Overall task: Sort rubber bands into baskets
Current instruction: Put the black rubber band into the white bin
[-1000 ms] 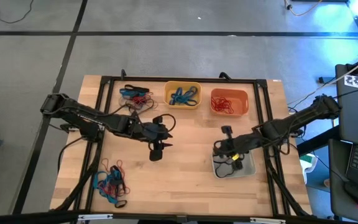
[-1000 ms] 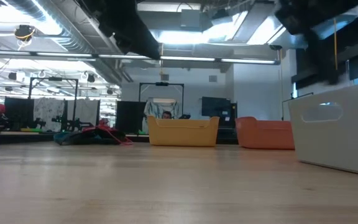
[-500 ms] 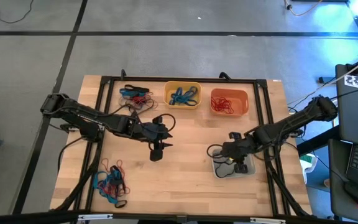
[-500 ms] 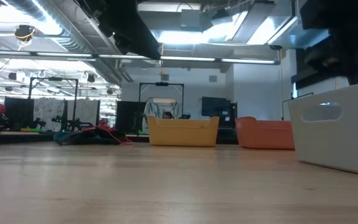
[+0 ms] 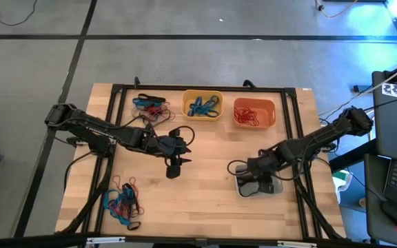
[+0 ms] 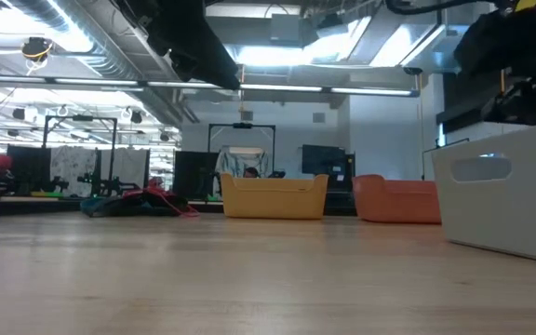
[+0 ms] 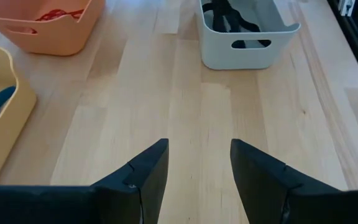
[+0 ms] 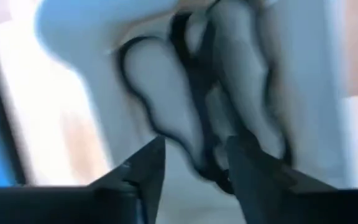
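Rubber bands lie in two loose heaps on the wooden worktop (image 5: 205, 200): one mixed heap (image 5: 149, 105) at the upper left of the high view, beside the yellow basket (image 5: 203, 105), and a second heap (image 5: 122, 203) of blue, red and black loops at the lower left, close to the worktop's edge. Three baskets show. The yellow one holds blue bands (image 5: 203, 107), the orange basket (image 5: 254, 114) just right of it holds red bands (image 5: 249, 117), and the pale grey basket (image 5: 258, 182) at lower right holds black bands (image 7: 230, 17). No writing can be read on any of them.

The left tool (image 5: 173, 166) hangs over the bare middle of the worktop with its fingers spread apart and nothing between them; open wood lies all around it. The right tool (image 5: 254, 180) is down at the grey basket, fingers parted over the black loops (image 8: 194, 134), not closed on any of them.
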### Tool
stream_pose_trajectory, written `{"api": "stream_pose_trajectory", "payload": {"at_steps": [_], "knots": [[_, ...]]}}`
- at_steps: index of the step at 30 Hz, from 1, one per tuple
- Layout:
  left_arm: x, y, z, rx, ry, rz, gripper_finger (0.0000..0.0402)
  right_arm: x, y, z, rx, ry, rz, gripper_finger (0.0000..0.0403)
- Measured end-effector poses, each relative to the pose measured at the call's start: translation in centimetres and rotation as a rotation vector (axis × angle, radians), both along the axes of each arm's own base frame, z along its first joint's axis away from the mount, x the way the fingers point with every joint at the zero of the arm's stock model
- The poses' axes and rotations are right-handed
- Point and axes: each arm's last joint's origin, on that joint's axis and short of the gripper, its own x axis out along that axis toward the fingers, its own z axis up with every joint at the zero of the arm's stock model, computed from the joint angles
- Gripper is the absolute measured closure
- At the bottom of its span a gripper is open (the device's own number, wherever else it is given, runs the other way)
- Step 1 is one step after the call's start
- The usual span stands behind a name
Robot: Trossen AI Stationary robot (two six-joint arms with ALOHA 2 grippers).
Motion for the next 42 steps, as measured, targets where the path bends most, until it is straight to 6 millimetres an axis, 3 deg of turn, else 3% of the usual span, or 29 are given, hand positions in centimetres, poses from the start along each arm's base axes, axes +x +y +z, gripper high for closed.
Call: {"api": "stream_pose_trajectory", "payload": {"at_steps": [5,11,16,21,32,42], "knots": [[0.0,0.1,0.0,0.005,-0.003,0.019,0.0231,0.6,-0.8,0.8,0.106,0.021,-0.013,0.019],[-0.2,0.3,-0.2,0.03,0.02,0.095,0.0231,2.0,-1.7,3.1,0.093,-0.104,0.049,0.0186],[-0.6,0.6,-0.6,0.053,0.068,0.173,0.0231,3.2,-2.1,5.2,-0.114,-0.274,0.088,0.0186],[-1.5,1.1,-1.3,0.104,0.143,0.311,0.0231,4.4,-2.5,5.9,-0.341,-0.45,0.087,0.0186],[-3.1,3.6,-2.4,0.153,0.277,0.579,0.0231,6.5,-2.5,6.0,-0.569,-0.602,0.079,0.0187],[-5.4,8.2,-6.2,0.11,0.39,0.794,0.0231,8.8,-2.5,4.3,-0.7,-0.624,0.096,0.0187]]}}
